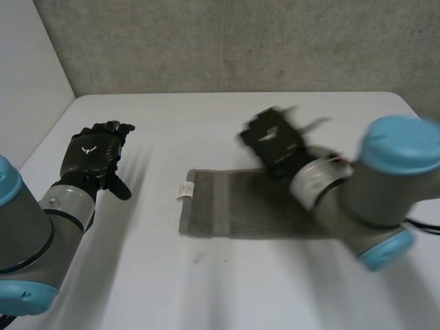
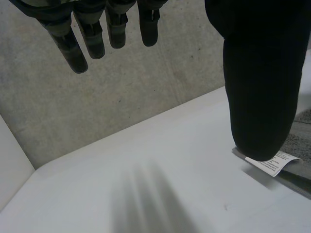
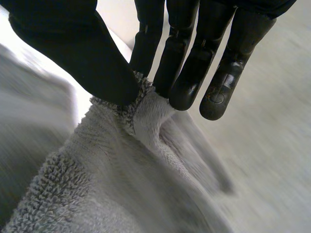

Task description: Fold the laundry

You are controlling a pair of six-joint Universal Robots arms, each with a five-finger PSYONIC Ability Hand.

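One grey towel [image 1: 227, 206] is spread on the table [image 1: 172, 117], toward 3 o'clock, its right end pinched between thumb and fingers of the right hand [image 1: 275, 141] at about 1 o'clock. The left hand [image 1: 93, 155] is held open and empty at the towel's 9 o'clock, and folding is well under way.

A bare robot test bench, more lab than home.
A plain white table [image 1: 206, 289] backs onto a rough grey concrete wall [image 1: 240, 41], a white side panel [image 1: 27, 69] along its left edge; the left arm [image 1: 27, 234] and right arm [image 1: 371, 199] reach over it.
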